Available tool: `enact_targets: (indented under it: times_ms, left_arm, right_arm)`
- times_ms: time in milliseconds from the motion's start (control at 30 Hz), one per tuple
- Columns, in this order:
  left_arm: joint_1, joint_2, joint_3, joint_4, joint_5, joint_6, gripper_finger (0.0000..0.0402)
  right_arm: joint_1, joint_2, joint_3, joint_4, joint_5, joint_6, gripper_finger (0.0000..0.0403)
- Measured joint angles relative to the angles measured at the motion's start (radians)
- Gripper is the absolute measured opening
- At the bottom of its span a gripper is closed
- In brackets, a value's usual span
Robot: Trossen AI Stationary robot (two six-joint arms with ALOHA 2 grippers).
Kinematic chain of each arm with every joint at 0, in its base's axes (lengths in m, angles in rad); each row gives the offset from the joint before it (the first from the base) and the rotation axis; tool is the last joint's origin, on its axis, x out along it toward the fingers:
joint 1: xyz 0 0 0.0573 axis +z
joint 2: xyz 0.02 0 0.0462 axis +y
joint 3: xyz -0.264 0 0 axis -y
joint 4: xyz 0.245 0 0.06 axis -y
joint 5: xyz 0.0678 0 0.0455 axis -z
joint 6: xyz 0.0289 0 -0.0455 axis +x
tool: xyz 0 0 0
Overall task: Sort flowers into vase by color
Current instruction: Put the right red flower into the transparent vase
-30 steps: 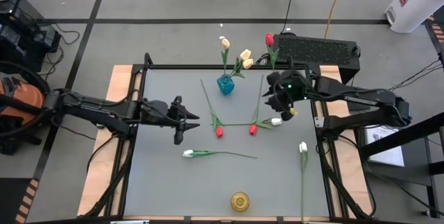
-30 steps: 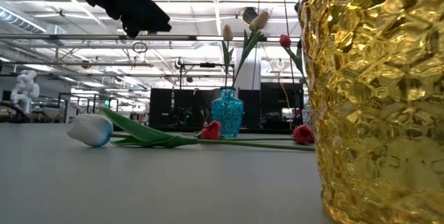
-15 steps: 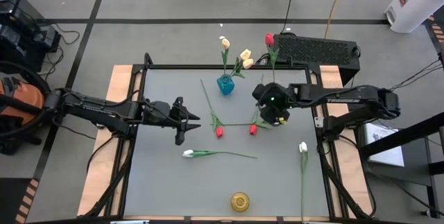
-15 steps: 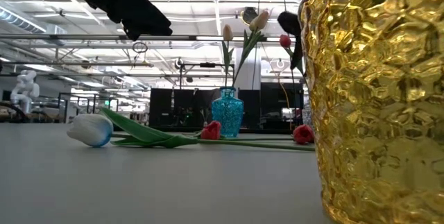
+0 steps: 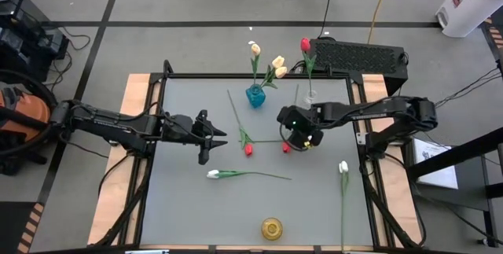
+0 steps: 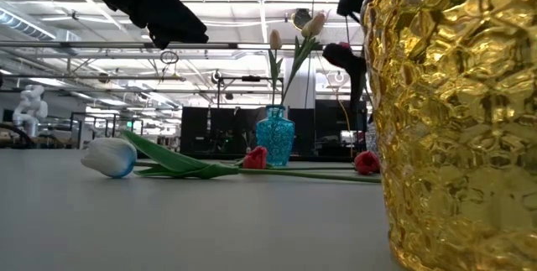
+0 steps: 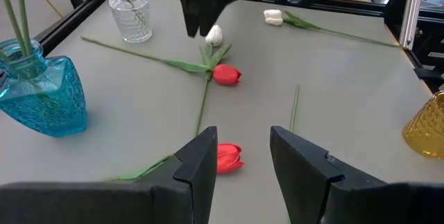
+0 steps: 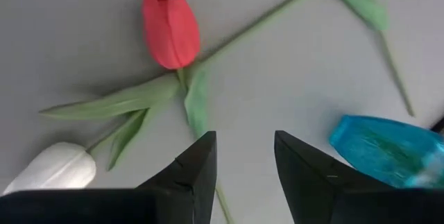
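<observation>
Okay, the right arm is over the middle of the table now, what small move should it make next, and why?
Probably lower the right gripper straight down onto the green stem beneath it. Its fingers are open and empty, hovering over the red tulip and white tulip lying loose on the table; the left gripper waits apart.

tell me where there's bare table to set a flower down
Bare: the near left corner of the table, between the white tulip and the gold vase. Crowded: the middle, where red tulips lie crossed under the right gripper, beside the blue vase.
</observation>
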Motion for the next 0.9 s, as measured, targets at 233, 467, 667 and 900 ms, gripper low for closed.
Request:
enact_targets:
  times_ms: [233, 467, 667, 900]
  left_arm:
    - [-0.008, 0.000, 0.000, 0.000, 0.000, 0.000, 0.0141]
    - [-0.026, 0.000, 0.000, 0.000, 0.000, 0.000, 0.0141]
    - [-0.030, 0.000, 0.000, 0.004, 0.000, 0.000, 0.0141]
    - [-0.030, 0.000, 0.000, 0.007, 0.000, 0.000, 0.0141]
  right_arm:
    - [0.003, 0.070, 0.000, 0.000, 0.000, 0.017, 0.0137]
    - [0.003, 0.078, 0.001, 0.000, -0.003, 0.032, 0.0137]
    - [0.003, 0.078, 0.001, 0.000, -0.010, 0.057, 0.0137]
    - [0.003, 0.096, 0.001, 0.002, -0.015, 0.080, 0.0137]
